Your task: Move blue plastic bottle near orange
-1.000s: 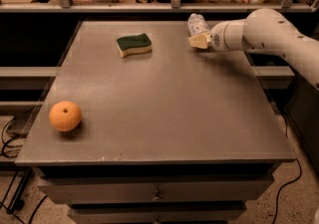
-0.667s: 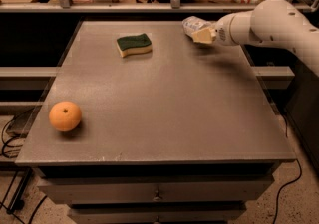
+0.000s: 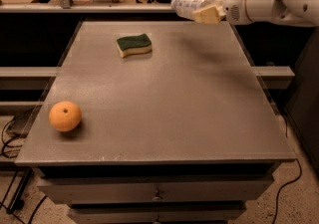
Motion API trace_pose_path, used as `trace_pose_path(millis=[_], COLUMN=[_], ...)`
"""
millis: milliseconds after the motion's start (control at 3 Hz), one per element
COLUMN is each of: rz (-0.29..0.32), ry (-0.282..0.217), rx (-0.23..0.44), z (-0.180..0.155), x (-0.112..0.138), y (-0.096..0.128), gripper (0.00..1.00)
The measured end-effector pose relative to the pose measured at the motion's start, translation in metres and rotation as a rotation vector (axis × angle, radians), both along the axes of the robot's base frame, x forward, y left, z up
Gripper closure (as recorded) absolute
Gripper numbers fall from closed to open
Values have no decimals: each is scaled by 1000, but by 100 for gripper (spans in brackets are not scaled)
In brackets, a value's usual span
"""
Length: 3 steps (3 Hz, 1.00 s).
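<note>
Holding: gripper (image 3: 208, 14) closed on the bottle (image 3: 188, 5), with the tan fingers (image 3: 207, 15) clamped around one end.
Bottle: clear plastic, lying near horizontal in the grasp with its free end pointing left. It is lifted off the table (image 3: 199, 103), over the far edge toward the right.
Arm (image 3: 264, 0): white, reaching in from the upper right.
Orange (image 3: 65, 116): resting on the table near its front left corner, well apart from the bottle and diagonally across the top from it.
Sponge (image 3: 134, 45): green face up over a yellow base, flat on the far half of the table. It sits left of the gripper and touches nothing else.
Table: grey top with a drawer front below.
</note>
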<state>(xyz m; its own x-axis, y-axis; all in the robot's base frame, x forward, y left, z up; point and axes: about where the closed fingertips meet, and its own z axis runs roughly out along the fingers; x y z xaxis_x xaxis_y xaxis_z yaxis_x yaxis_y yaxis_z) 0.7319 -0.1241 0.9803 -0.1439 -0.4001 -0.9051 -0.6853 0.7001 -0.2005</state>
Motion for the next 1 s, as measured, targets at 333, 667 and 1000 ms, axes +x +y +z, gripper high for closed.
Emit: trace_pose_path(millis=[333,667,1000], rz=[56,53,81], ry=[-21,-20,-13], rx=[-23,-20,-9], z=[9,8,6], x=[-9,-8,-12], y=[8,8,19], gripper=[100,100,100])
